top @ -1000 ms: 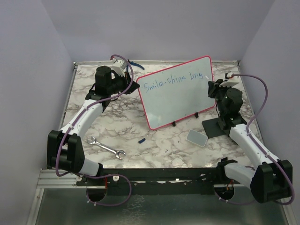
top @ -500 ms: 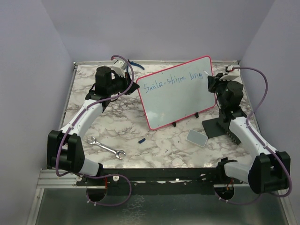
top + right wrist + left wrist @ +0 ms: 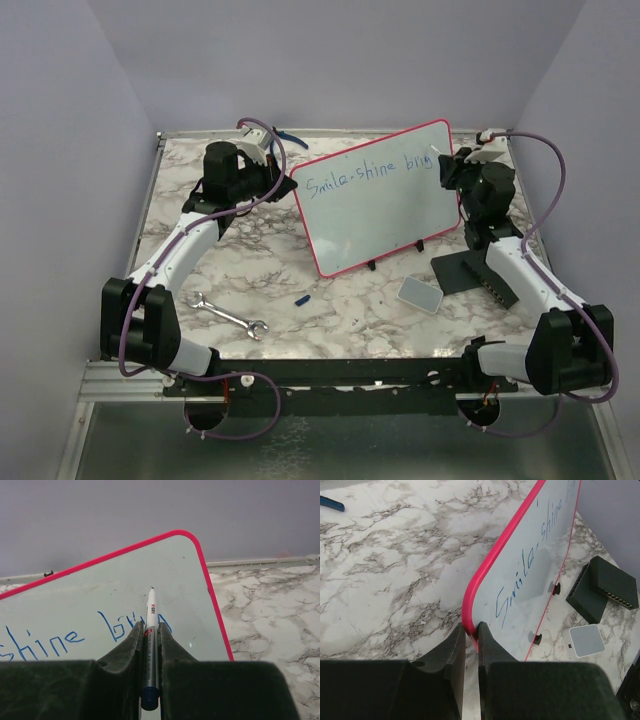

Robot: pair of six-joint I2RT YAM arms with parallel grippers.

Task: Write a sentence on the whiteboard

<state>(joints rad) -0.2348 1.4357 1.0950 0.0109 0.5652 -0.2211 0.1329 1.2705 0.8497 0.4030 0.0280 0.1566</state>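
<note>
The whiteboard [image 3: 380, 215], white with a pink frame, stands tilted at the back of the table. The sentence [image 3: 368, 172] in blue reads "Smile-shine brig" along its top. My left gripper [image 3: 285, 179] is shut on the board's left edge; in the left wrist view the jaws [image 3: 471, 628] pinch the pink frame of the whiteboard [image 3: 540, 575], with the sentence [image 3: 527, 567] running away from them. My right gripper [image 3: 446, 166] is shut on a white marker [image 3: 150, 611]. The marker's tip points at the whiteboard [image 3: 90, 587] just above the last letters of the sentence [image 3: 117, 626].
A wrench [image 3: 227, 316], a small blue cap [image 3: 303, 298] and a grey pad [image 3: 419, 294] lie in front of the board. A black stand [image 3: 458, 272] sits under the right arm. A blue object [image 3: 288, 135] lies at the back edge. Walls close three sides.
My right gripper has moved toward the far edge with the marker, up to the board's top right corner. The left arm and the board have not moved.
</note>
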